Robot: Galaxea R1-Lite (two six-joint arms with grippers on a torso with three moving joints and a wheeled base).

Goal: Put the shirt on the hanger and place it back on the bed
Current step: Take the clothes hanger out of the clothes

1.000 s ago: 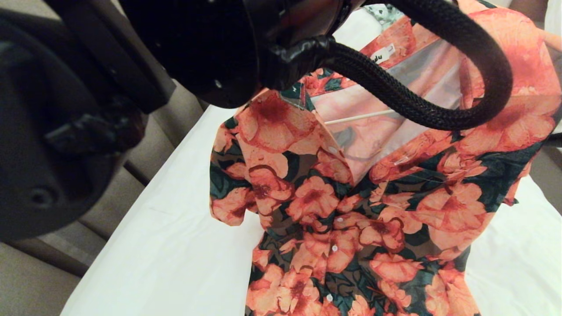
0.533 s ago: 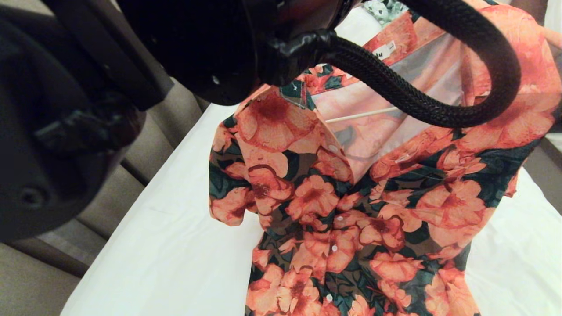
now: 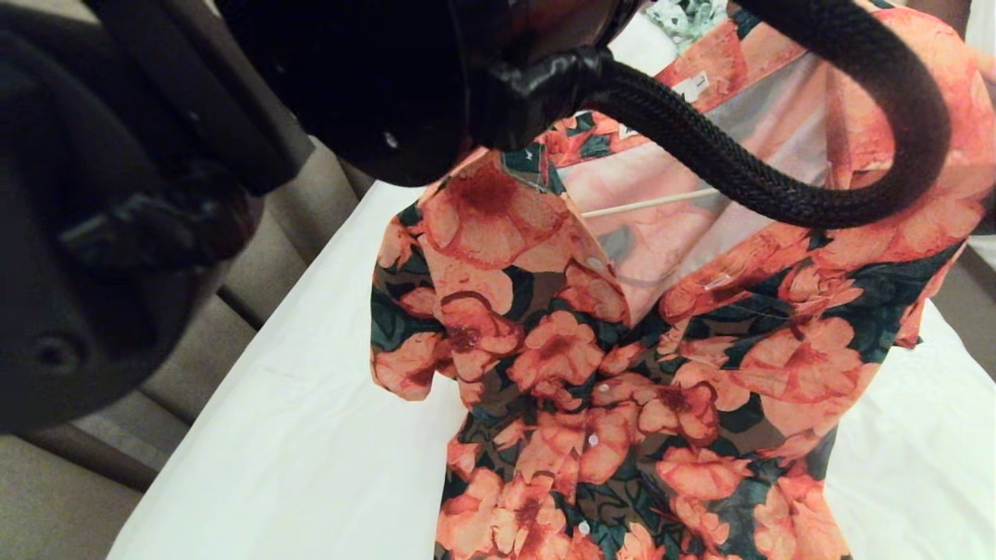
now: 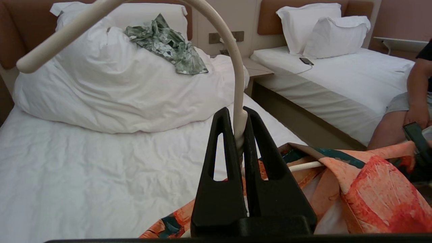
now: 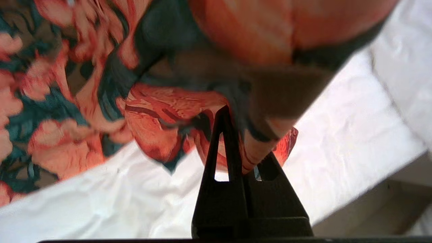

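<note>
The flowered shirt [image 3: 622, 373] hangs above the bed [image 3: 296, 435], collar open, with its lower part trailing towards the sheet. One bar of the cream hanger [image 3: 654, 204] shows inside the collar. My left gripper [image 4: 239, 116] is shut on the hanger [image 4: 236, 67] just below its curved hook, with the shirt [image 4: 371, 195] draped under it. In the head view my left arm [image 3: 373, 78] hides that gripper. My right gripper [image 5: 248, 152] is shut on a fold of the shirt [image 5: 152, 67] at its edge, above the bed [image 5: 337, 135].
A bunched white duvet [image 4: 118, 91] with a green leaf-print garment [image 4: 168, 44] lies at the head of the bed. A second bed [image 4: 337, 77] stands across a gap, and a person [image 4: 411, 101] sits there. The black cable [image 3: 778, 187] loops in front of the collar.
The collar and the shirt's right shoulder have shifted slightly up and to the right, and the cable loop has swung right with them. Both grips are unchanged.
</note>
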